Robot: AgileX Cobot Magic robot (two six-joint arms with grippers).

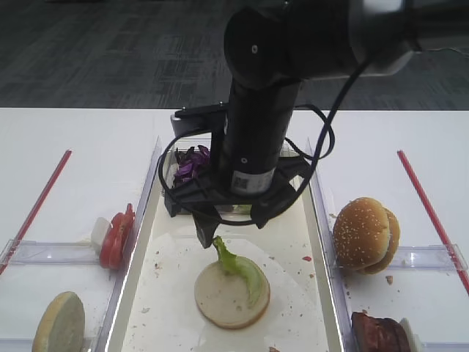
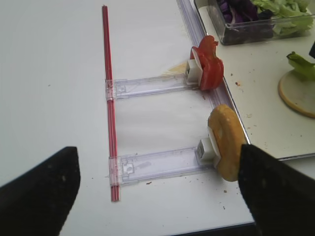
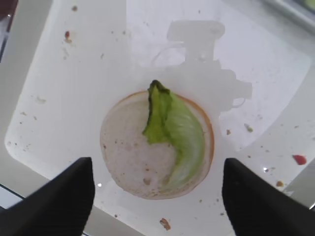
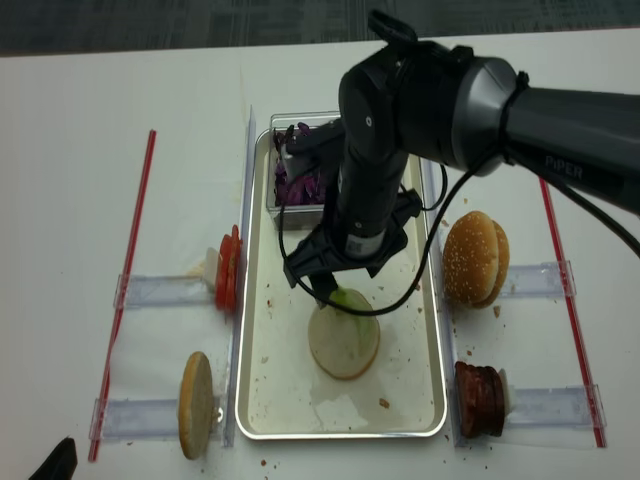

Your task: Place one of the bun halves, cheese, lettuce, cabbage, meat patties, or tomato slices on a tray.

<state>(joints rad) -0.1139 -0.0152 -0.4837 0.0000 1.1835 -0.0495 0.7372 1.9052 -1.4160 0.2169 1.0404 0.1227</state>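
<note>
Green lettuce (image 3: pixel 173 132) lies on the bun half (image 3: pixel 133 160), mid-tray (image 3: pixel 44 78). My right gripper (image 3: pixel 156 196) hangs released above it. Leaf leans off-centre; a snagged finger could drag it off.

**One brand word legible, one label too small to read**

In the realsense high view, the word "PIPER" stands in pale letters on the dark forearm (image 4: pixel 570 110) of the right arm, near the right edge of the picture. In the other high view, a small white label (image 1: pixel 242 178) sits on that arm's wrist housing; its print is too small to read. Neither wrist view shows any lettering.
</note>
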